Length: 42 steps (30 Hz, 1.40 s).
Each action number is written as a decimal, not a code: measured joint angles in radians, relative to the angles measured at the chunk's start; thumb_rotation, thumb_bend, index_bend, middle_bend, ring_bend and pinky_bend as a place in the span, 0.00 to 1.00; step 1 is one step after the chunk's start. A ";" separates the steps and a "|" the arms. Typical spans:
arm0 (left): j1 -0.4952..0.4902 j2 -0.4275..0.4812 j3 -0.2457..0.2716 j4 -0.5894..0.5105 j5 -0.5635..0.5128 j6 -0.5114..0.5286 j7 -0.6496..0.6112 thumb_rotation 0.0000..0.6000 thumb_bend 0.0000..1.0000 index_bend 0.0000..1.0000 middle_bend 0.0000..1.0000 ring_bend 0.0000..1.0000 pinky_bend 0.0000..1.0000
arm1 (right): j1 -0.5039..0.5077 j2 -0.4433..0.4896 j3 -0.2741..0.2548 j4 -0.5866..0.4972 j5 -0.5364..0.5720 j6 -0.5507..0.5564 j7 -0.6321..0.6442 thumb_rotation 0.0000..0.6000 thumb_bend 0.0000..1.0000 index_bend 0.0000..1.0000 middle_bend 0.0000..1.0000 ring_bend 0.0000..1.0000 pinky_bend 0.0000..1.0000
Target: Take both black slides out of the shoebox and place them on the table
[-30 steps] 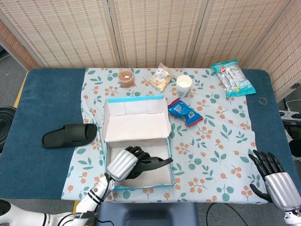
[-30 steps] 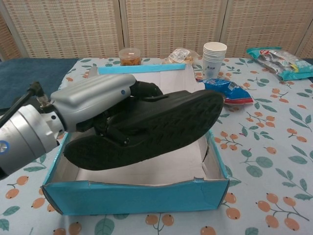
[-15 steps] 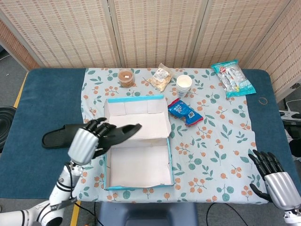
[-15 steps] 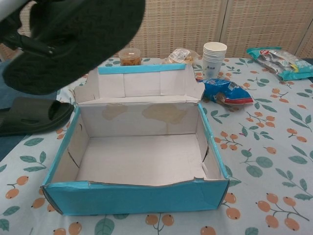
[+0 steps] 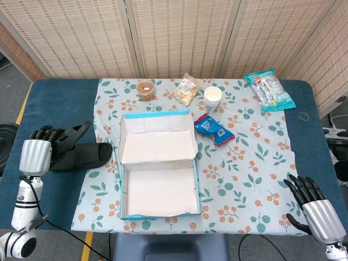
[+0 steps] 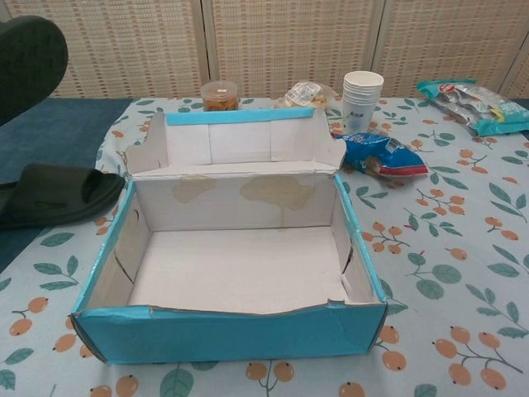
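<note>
- Now, from my seat, the left hand (image 5: 37,148) sits at the far left over the blue table (image 5: 51,196), its fingers wrapped around a black slide (image 5: 70,134) that it holds lifted and tilted; in the chest view only that slide's rounded end shows at the top left corner.
- Just under and beside it I see the other black slide (image 5: 81,157) lying flat on the blue surface, its toe end reaching the edge of the floral tablecloth (image 5: 244,179), close to the box's left wall.
- Next comes the shoebox (image 6: 231,331), blue outside and white inside, with its lid flap standing open at the back; I see only bare cardboard in it.
- Behind the box, along the far side of the cloth, stand a brown-lidded tub (image 5: 145,89), a clear snack bag (image 5: 186,89) and a stack of paper cups (image 5: 212,98).
- A blue snack packet (image 5: 214,129) lies just right of the box's back corner.
- Farther right, a teal packet (image 5: 268,89) rests near the far corner.
- At the near right edge the right hand (image 5: 314,204) hovers with fingers spread and nothing in it.
</note>
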 measured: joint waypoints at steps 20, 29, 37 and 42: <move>0.160 -0.203 0.104 0.381 0.044 -0.017 -0.237 1.00 0.42 0.33 0.18 0.08 0.17 | -0.001 0.008 -0.007 0.002 -0.011 0.005 0.015 1.00 0.16 0.00 0.00 0.00 0.00; 0.206 -0.241 0.138 0.456 0.082 -0.031 -0.376 1.00 0.38 0.04 0.00 0.00 0.15 | -0.002 0.007 -0.011 0.000 -0.019 0.009 0.015 1.00 0.16 0.00 0.00 0.00 0.00; 0.258 -0.228 0.192 0.420 0.151 -0.003 -0.439 1.00 0.36 0.00 0.00 0.00 0.15 | 0.000 0.002 -0.009 0.000 -0.013 -0.001 0.004 1.00 0.16 0.00 0.00 0.00 0.00; 0.292 -0.181 0.231 0.344 0.176 -0.003 -0.434 1.00 0.36 0.00 0.00 0.00 0.15 | -0.001 0.004 -0.008 -0.002 -0.011 0.001 0.005 1.00 0.16 0.00 0.00 0.00 0.00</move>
